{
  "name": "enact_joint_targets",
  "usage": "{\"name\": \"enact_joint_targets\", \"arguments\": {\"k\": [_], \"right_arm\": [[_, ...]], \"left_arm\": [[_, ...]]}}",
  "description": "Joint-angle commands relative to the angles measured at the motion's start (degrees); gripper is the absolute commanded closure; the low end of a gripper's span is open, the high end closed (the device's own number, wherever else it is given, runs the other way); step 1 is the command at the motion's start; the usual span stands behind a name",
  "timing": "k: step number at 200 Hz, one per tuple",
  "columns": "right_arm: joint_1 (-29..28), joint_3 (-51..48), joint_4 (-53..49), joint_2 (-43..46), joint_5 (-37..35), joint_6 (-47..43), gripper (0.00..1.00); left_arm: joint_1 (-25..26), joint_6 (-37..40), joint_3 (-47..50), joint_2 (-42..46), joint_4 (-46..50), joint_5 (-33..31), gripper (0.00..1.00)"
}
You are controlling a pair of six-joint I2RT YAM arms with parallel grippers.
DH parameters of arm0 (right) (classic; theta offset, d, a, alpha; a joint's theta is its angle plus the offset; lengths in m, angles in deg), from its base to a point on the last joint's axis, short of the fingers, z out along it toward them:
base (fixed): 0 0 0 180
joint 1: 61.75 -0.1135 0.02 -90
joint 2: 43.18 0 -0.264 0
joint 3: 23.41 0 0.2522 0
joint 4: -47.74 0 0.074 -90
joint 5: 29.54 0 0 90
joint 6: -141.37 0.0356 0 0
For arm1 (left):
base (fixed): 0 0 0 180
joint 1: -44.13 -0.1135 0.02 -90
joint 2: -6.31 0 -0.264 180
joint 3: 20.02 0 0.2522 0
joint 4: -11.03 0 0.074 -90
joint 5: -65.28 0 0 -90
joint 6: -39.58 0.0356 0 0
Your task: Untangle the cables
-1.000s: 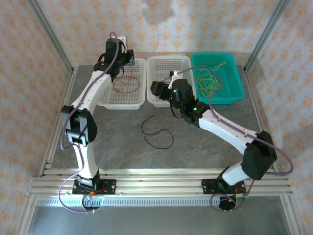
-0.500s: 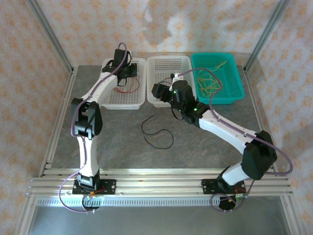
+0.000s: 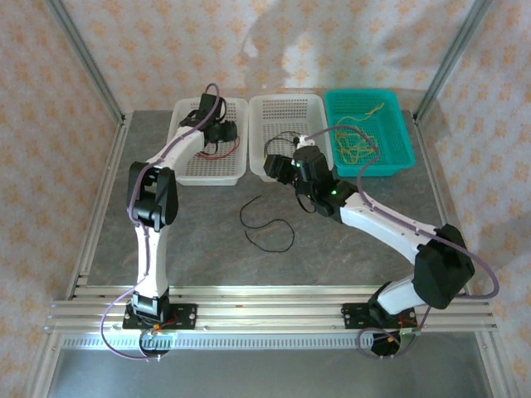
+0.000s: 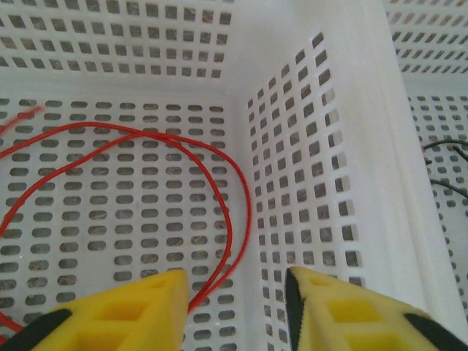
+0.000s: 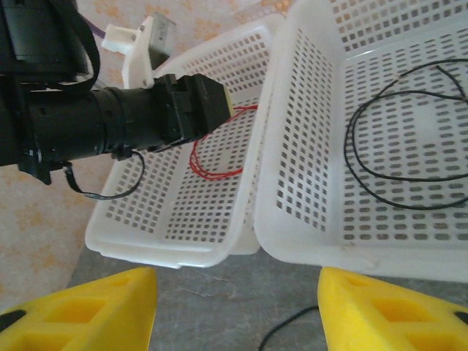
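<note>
Hanging with its yellow fingers (image 4: 146,311) parted and gripping nothing, the left gripper (image 4: 235,276) hovers above the left white perforated plastic basket (image 4: 322,183), a thin red cable loop (image 4: 247,208) lying on the basket floor below. The right gripper (image 5: 238,296), jaws likewise wide apart and empty, hovers by the near rim of the middle white perforated basket (image 5: 351,256), which holds a thin black cable loop (image 5: 349,146). Another black cable (image 3: 242,217) lies on the grey stone-patterned table (image 3: 199,249); tangled yellow cables (image 3: 357,148) rest in the teal plastic basket (image 3: 401,137) at right.
</note>
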Motion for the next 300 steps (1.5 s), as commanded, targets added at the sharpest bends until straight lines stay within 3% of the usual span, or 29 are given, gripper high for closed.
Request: {"name": "enact_joint_targets", "arguments": {"k": [1, 76, 127, 216, 300], "right_arm": [[-0.04, -1.21, -2.57, 3.22, -3.23, -2.97, 0.4], [-4.35, -11.5, -3.9, 11.59, -6.82, -7.38, 0.39], [-5.38, -16.59, -6.65, 14.19, -6.82, -4.74, 0.39], [-6.6, -20.61, -17.89, 15.7, -6.09, -2.39, 0.39], [-9.62, -19.66, -19.86, 6.26, -3.83, -12.47, 0.38]], "left_arm": [[-0.46, -1.64, 3.48, 6.71, -2.62, 2.38, 0.53], [5.14, -4.8, 35.29, 35.08, -18.16, 1.44, 0.51], [13.31, -7.81, 51.23, 48.48, -22.02, -3.62, 0.51], [27.54, -17.54, 68.63, 59.79, -27.02, -10.17, 0.52], [35.95, -25.84, 79.18, 61.75, -32.73, -13.59, 0.52]]}}
